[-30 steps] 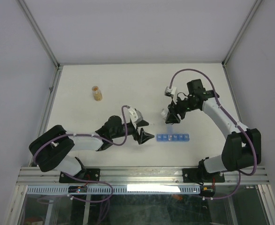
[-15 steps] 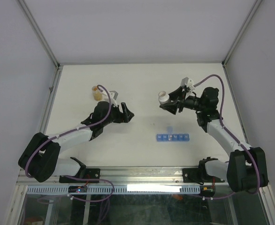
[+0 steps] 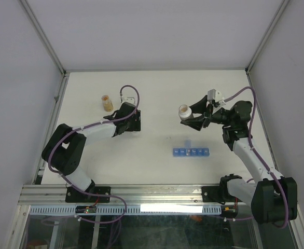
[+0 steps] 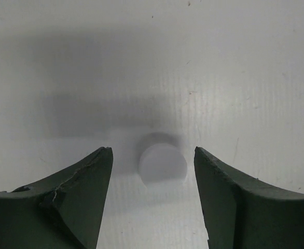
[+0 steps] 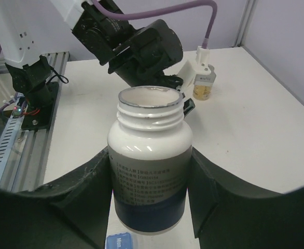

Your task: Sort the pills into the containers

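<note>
The overhead view is bright and evenly lit by diffuse light from above. The white table point(image 3: 157, 93) carries only faint, soft-edged shadows beneath the arms. A light strip point(image 3: 170, 207) at the bottom centre burns out to pure white.

The left wrist view is dimmer and greyer, with a broad, blurred shadow across the upper left and middle. At the bottom of the frame, the dark fingers point(image 4: 74, 197) of the left pincer point(image 4: 153, 155) look soft.

In the right wrist view the white bottle point(image 5: 149, 176) is sharp, with a bright glint along its rim. The right pincer point(image 5: 150, 155) at the lower edge is nearly black and shows little detail.
</note>
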Controlling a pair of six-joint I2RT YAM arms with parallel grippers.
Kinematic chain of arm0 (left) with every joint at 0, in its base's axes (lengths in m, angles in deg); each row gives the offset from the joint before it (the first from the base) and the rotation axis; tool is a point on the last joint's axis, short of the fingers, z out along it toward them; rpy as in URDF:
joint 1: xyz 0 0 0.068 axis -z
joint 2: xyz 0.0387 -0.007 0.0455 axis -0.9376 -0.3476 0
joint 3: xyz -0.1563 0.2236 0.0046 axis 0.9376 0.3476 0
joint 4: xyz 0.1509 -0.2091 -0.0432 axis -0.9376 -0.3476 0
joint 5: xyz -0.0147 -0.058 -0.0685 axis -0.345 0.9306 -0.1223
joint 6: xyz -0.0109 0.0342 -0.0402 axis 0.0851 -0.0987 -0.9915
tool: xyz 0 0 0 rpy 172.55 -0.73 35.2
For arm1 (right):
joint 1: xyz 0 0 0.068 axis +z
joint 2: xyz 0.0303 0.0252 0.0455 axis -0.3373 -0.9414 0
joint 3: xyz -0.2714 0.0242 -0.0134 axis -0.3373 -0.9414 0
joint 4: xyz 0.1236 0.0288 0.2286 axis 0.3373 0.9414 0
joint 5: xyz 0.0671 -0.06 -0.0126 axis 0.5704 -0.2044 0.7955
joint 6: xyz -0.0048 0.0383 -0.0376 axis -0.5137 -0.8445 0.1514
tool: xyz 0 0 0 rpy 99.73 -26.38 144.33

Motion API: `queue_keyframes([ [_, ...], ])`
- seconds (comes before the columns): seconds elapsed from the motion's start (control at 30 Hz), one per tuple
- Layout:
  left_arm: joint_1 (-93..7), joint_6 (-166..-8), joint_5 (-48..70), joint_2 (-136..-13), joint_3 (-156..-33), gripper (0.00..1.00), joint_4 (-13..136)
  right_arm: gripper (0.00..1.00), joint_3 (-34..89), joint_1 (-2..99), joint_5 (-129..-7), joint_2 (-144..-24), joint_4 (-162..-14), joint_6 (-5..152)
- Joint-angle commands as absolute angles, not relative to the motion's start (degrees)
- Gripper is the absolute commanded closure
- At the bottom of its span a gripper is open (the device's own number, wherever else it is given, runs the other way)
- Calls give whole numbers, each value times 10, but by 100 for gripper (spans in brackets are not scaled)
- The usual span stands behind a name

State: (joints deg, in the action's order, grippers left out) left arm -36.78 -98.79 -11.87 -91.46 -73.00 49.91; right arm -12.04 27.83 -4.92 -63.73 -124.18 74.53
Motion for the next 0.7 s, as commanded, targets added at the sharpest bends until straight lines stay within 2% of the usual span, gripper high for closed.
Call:
queue_keyframes([
  [0.0, -371, -959, -108, -927, -761, 35, 460, 100, -111, 274, -22, -637, -1241, 740],
  [0.27, -353, -968, -97, -955, -777, 37, 445, 100, -110, 274, -19, -648, -1237, 742],
  [0.67, -323, -981, -169, -989, -802, 39, 400, 100, -110, 269, -14, -652, -1234, 742],
])
